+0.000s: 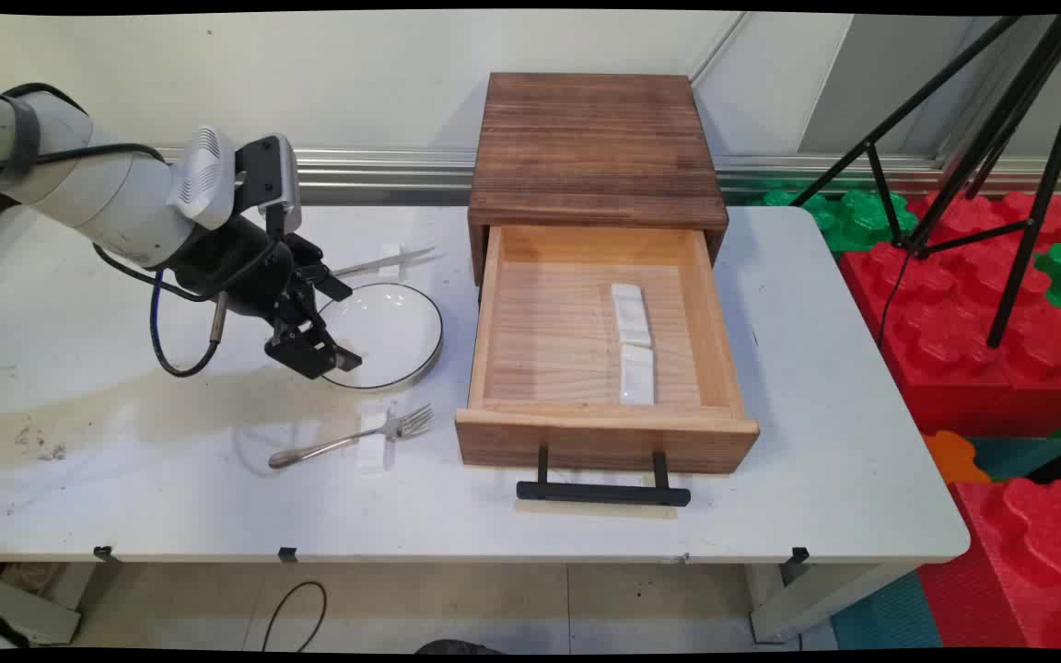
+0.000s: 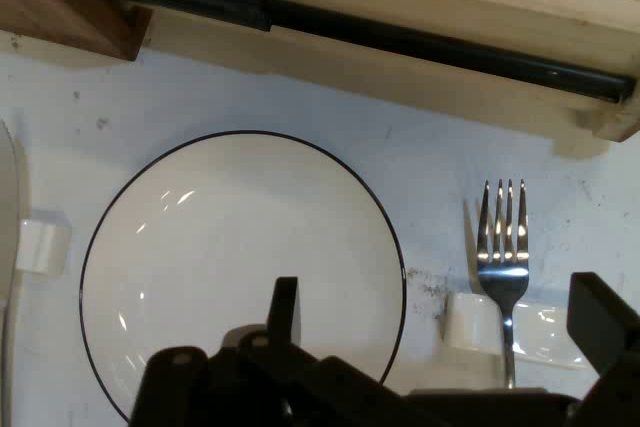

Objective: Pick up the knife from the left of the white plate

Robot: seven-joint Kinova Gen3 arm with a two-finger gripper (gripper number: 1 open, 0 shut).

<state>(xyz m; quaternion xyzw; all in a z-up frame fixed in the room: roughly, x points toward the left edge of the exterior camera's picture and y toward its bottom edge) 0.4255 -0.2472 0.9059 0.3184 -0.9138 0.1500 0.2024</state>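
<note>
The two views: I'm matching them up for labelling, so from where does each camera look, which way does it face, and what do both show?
Main view: sits above the table's near side, looking across the white table at the wall; the white arm and black gripper enter from the left.
Hand view: rides on the hand, looking down along the gripper; its open black fingers rise from the bottom edge.
Shared: the round white black-rimmed plate, the silver metal fork on its white rest, the open wooden drawer.
</note>
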